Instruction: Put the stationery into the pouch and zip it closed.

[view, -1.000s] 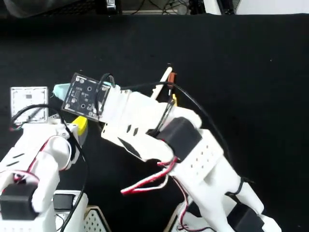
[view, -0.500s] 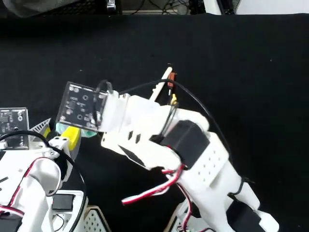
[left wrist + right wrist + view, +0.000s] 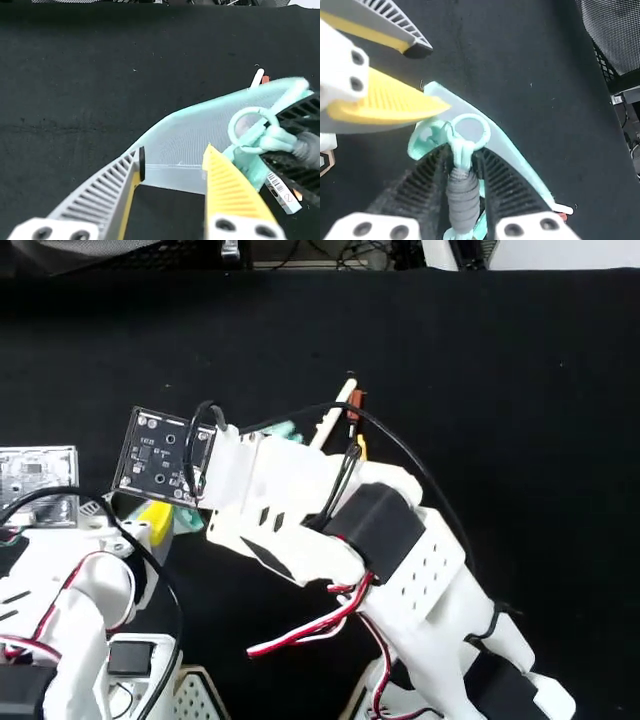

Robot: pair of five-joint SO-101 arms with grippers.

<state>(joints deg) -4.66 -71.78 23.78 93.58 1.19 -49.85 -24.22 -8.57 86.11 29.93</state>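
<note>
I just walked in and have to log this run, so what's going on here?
Two arms are working on a mint mesh pouch. The right gripper is shut on the zipper pull. The left gripper is open, with the pouch's end between its fingers. A white pen lies out on the black table, so the stationery is not all packed yet.
</note>
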